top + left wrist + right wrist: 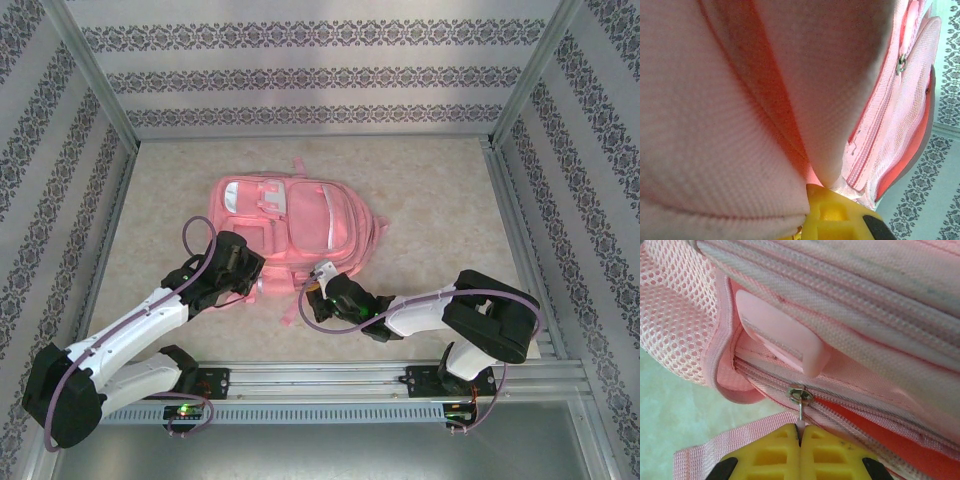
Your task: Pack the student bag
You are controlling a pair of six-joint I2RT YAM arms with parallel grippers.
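Closest to lens, L wrist cam: one yellow finger (832, 215) of left gripper (236, 262), w/ a fold of pink fabric running down into it; 2nd finger hidden under cloth. Jaws closed, and fabric looked pinched betw. them as far as visible. Rest of that view was woven pink cloth up close. At R ran a zip line w/ metal slider (901, 63), mesh panel (900, 120) beside it.

Top cam, L to R: left arm (140, 320) reached fwd from its base on near rail (320, 380), gripper at near-L edge of student bag (300, 225). Bag lay flat on table (440, 200), roughly centre, a bit L of mid, front pockets up, pale panels visible, thin straps trailing off near edge. Right arm (430, 305) folded in from near-R base, right gripper (322, 275) touching bag's near edge, R of bag's centre.

R wrist cam: both yellow fingers (840, 455) pressed together, no gap, zip pull (800, 412) nipped betw. the tips. Its slider sat just above tips on zip track. Orange-red lining (880, 432) showed below track to R of slider. Pink plastic buckle (782, 340) lay just above slider, mesh pocket (675, 315) at upper L. Pink webbing strap (715, 447) lay on table beside L finger.
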